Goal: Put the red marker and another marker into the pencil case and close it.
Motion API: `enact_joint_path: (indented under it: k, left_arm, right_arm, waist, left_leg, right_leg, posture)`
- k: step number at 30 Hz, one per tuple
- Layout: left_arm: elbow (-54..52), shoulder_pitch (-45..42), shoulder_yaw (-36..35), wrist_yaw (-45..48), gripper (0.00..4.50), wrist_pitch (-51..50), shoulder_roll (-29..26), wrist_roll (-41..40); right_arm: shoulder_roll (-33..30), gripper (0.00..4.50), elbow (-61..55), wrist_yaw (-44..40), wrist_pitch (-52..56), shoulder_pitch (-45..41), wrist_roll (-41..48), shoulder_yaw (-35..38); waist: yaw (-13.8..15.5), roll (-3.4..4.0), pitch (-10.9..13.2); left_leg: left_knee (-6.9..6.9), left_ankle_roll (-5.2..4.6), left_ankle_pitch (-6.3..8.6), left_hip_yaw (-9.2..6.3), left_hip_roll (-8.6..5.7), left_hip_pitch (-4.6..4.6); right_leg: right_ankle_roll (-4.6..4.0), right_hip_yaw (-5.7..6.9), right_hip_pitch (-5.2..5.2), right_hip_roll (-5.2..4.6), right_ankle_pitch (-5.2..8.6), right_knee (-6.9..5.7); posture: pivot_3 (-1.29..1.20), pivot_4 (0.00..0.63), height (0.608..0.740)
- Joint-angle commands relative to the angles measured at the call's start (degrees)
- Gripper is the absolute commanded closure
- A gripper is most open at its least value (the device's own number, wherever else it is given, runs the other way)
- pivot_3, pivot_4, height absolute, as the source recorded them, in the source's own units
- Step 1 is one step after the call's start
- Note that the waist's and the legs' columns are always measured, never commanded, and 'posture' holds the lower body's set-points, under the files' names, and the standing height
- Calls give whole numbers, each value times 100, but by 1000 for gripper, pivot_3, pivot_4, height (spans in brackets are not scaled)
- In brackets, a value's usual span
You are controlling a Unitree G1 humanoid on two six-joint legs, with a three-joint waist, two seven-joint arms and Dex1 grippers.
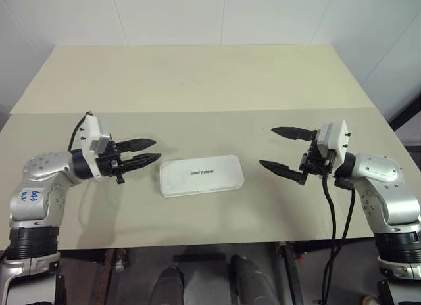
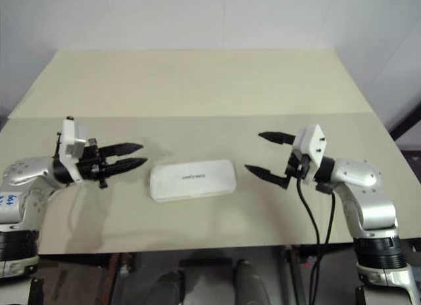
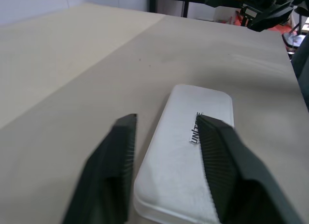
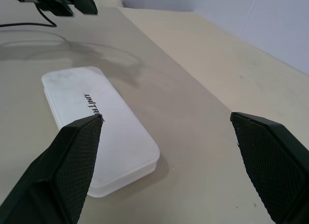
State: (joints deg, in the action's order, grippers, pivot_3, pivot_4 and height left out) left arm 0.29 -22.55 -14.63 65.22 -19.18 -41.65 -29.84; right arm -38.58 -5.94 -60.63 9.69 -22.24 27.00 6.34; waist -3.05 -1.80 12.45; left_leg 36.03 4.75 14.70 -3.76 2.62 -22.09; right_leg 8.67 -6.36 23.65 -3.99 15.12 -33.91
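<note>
The white pencil case point(image 1: 201, 175) lies closed and flat in the middle of the table, its lid lettered "UNITREE". The red marker and the other marker are out of view. My left gripper point(image 1: 158, 149) hovers level just left of the case, pointing at its short end, open with nothing between its fingers. In the left wrist view the case point(image 3: 179, 178) sits straight beyond the fingertips. My right gripper point(image 1: 267, 146) hangs to the right of the case, wide open and empty, pointing toward it. From the right wrist, the case point(image 4: 72, 89) lies ahead and to the left, partly behind the left finger.
The beige table point(image 1: 197, 81) is two panels with a seam across the middle; its front edge runs just below the case. A black cable point(image 1: 331, 206) hangs from the right wrist over that edge. White walls stand behind and to the right.
</note>
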Motion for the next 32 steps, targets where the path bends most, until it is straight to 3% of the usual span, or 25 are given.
enact_joint_path:
  k: [1, 4, 13, 21, 32]
  left_arm:
    - [-24, 5, -144, 52, 1082, 317, -66, -43]
    - [-27, 5, -104, 45, 48, 352, -68, -63]
    - [210, -180, -26, -139, 48, 883, 91, 154]
    - [497, -402, 79, 32, 48, 906, -62, 207]
    - [552, -440, 202, -4, 48, 953, -1, 241]
  right_arm:
    - [-137, 0, -7, -79, -160, -153, 42, 210]
    - [-173, 0, 72, -117, -170, -218, 61, 228]
    - [-328, 0, 214, -222, -320, -317, 11, 351]
    - [-1016, 0, 645, -871, -497, -214, 172, 800]
    - [-824, 0, 160, -802, -334, 168, 276, 695]
  waist:
    - [3, 0, 0]
    - [-2, 0, 0]
    - [-1, 0, 0]
    - [5, 1, 1]
    - [-11, 1, 1]
  left_leg:
    - [0, 0, 0, 0, 0, 0]
    - [1, 0, 0, 0, 0, -1]
    - [0, 0, 0, 0, 0, -1]
    - [-2, -1, 1, 0, 0, -2]
    - [0, -1, 1, 0, 1, -2]
  right_leg:
    - [0, 0, 0, 0, 0, 0]
    - [2, 0, 0, 0, -1, 1]
    - [11, 0, 0, 0, -6, 1]
    - [14, 1, 0, 0, -8, 3]
    - [21, 0, 1, 1, -11, 0]
  posture:
    - [0, 150, 740]
    - [0, 150, 740]
    - [0, 150, 740]
    - [0, 150, 740]
    - [0, 150, 740]
